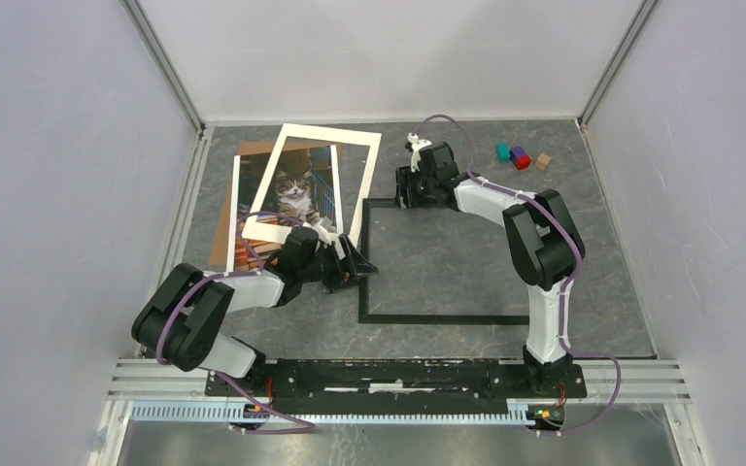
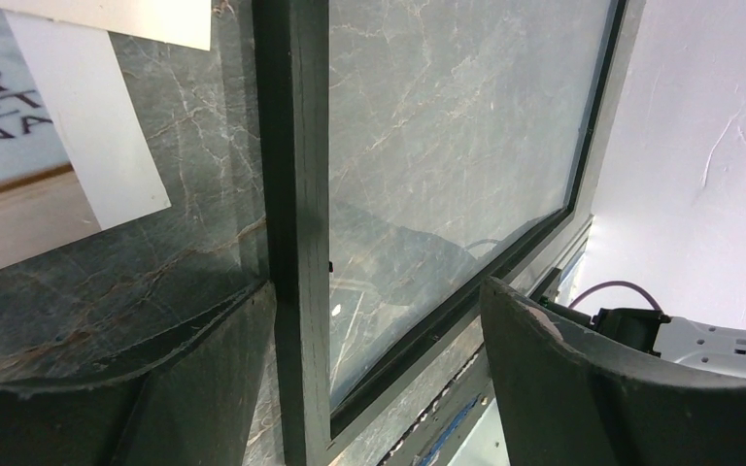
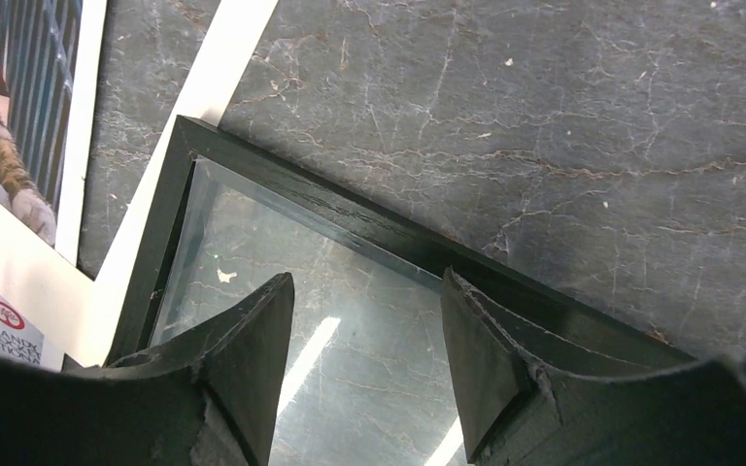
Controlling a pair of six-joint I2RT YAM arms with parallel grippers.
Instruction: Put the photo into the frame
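Note:
The frame (image 1: pixel 444 318) is a thin black rectangle lying flat on the dark marble table, with a clear pane in it. My left gripper (image 1: pixel 350 268) is open astride its left rail (image 2: pixel 296 243); one finger (image 2: pixel 175 379) is outside the rail and the other is over the pane. My right gripper (image 1: pixel 406 190) hovers open at the frame's far left corner (image 3: pixel 183 133), both fingers (image 3: pixel 243 359) above the pane just inside the far rail, nothing between them. The photo (image 1: pixel 296 194), a tabby cat print (image 3: pixel 5 116), lies left of the frame under a white mat.
The white mat border (image 1: pixel 364 165) lies tilted over the photo, its right edge near the frame's far left corner. A brown backing board (image 1: pixel 225 218) sticks out beneath them on the left. Four small coloured blocks (image 1: pixel 520 156) sit at the back right. White walls enclose the table.

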